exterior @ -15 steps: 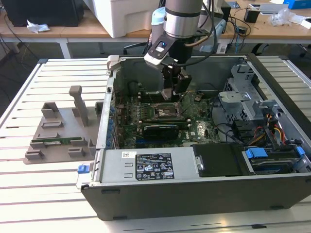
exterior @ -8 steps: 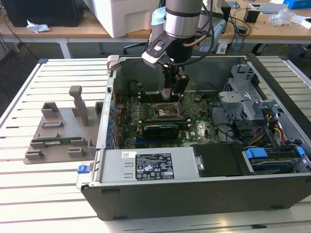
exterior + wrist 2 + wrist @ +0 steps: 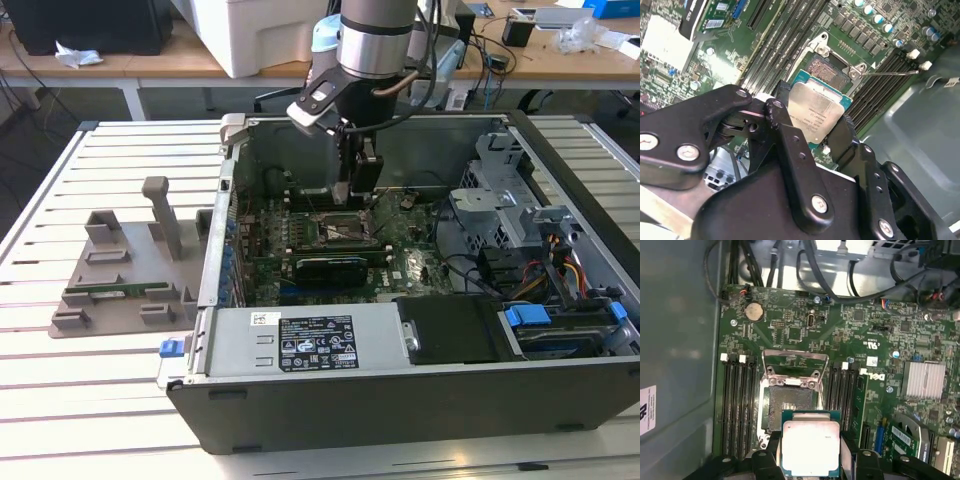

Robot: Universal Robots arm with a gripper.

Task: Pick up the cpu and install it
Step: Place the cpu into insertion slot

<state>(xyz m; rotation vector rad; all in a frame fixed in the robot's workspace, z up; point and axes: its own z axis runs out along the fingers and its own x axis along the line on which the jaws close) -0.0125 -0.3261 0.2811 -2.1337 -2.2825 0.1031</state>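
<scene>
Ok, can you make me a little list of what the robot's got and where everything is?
tool: shut on the cpu
cpu: held above the motherboard, silvery top showing
socket: open, nothing in it
motherboard: lying inside the open computer case
task so far: cpu picked up, not yet in the socket

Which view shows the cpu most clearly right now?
The first wrist view: the cpu faces the camera, metal top and green edge plain. The second wrist view shows it partly behind a finger. In the exterior view, at the gripper, it is too small to tell.
</scene>
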